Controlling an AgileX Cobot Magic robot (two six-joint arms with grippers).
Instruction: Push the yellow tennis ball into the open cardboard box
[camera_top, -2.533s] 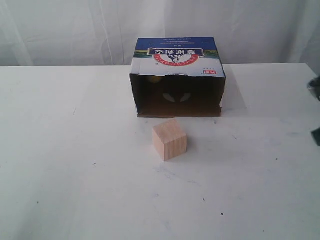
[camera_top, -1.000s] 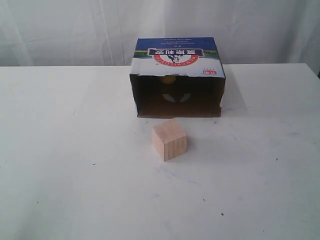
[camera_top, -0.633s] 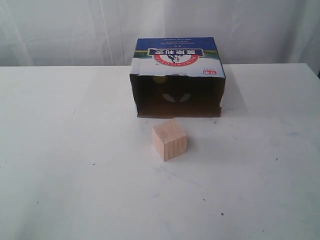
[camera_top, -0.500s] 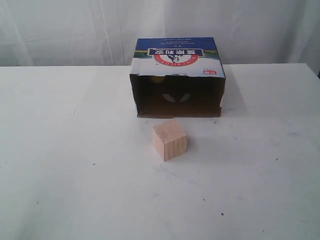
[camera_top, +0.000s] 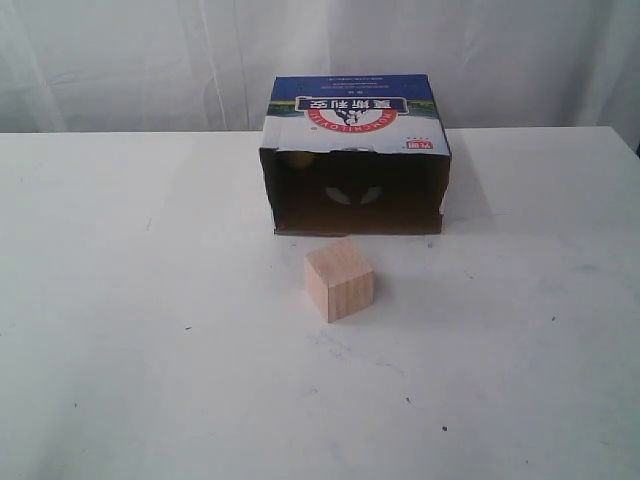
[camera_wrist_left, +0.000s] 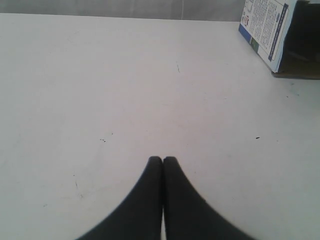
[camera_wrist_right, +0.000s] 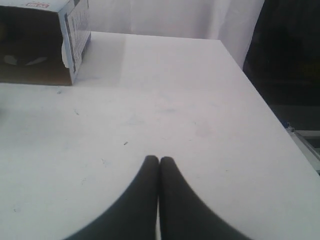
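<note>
Judged as done or nearly so, with the small mustard-yellow fuzzy tennis ball (camera_top: 297, 158) only dimly visible at the far left inside the large blue-and-white printed cardboard box (camera_top: 355, 120), behind its open mouth. Possible to lose it by rolling out onto the white bench (camera_top: 150, 300), since nothing blocks the mouth and the pale wooden cube (camera_top: 339, 279) stands apart, nearer. Only in the wrist views: left end effector (camera_wrist_left: 163, 160) and right end effector (camera_wrist_right: 159, 159), both pressed together on nothing; only in the exterior view: ball and cube.
</note>
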